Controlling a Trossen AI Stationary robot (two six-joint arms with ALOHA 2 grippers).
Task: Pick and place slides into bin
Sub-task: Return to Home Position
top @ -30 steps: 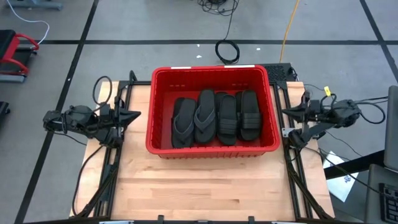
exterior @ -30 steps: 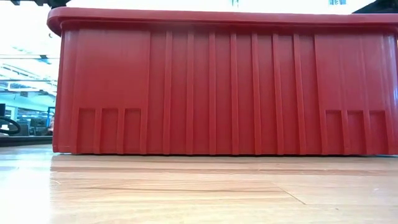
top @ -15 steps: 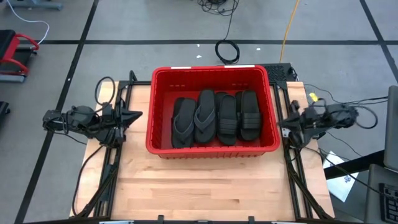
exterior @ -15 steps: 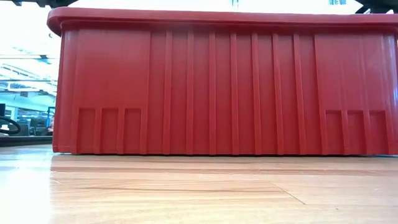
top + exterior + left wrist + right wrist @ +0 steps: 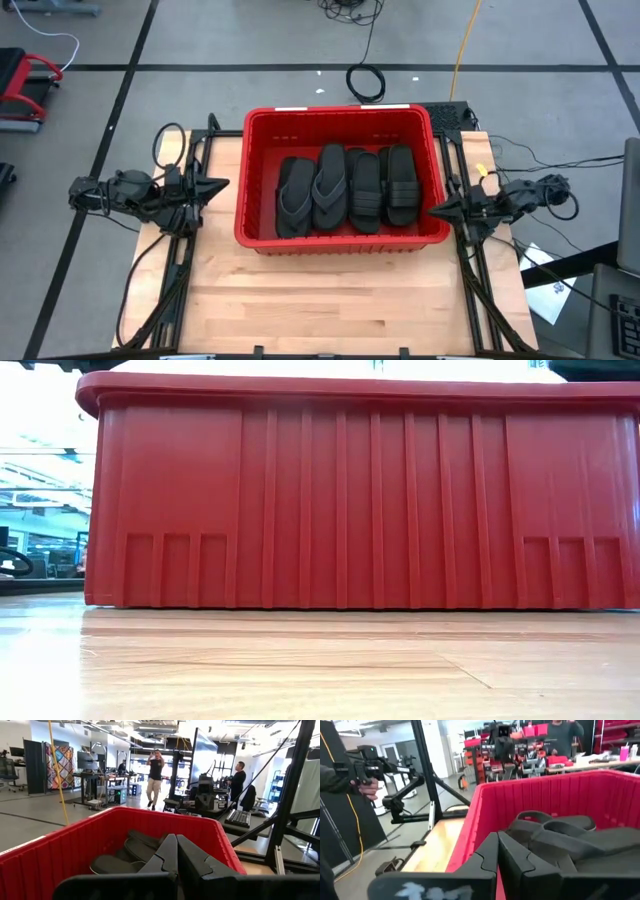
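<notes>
1. Wooden table carried the red bin toward its 12 o'clock edge.
2. Black slides lay inside the bin, four showing abreast.
3. Left gripper sat at the bin's 9 o'clock, outside the wall, fingers pressed together, empty.
4. Right gripper sat at 3 o'clock, tips near the rim, fingers likewise together, empty.
5. Room beyond: a person stood far off.

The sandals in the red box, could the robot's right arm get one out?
Probably yes. The bin is open on top and nothing covers the slides. The right gripper sits shut with its tips above the right rim, so it would need to move in over the slides and open first.
</notes>
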